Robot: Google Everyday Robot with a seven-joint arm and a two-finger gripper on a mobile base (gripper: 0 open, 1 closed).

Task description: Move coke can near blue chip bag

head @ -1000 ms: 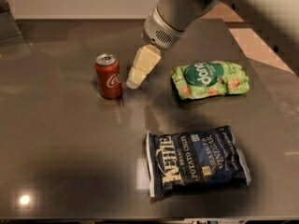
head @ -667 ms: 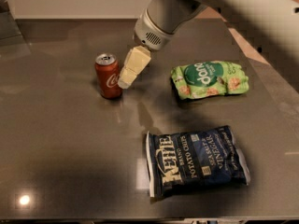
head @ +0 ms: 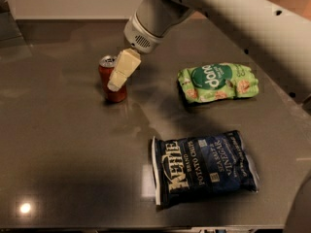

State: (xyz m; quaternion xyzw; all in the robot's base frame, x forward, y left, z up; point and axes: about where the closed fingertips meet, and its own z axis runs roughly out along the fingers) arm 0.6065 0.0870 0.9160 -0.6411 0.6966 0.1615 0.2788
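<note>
The coke can (head: 104,79) stands upright, top up; tool (head: 118,79) at it, grip unclear

The smooth white arm (head: 233,18) has small dark screw holes, and its round wrist (head: 142,37) has a dotted grille. The blocky cream gripper (head: 115,84) hangs at the can (head: 104,74).
</note>
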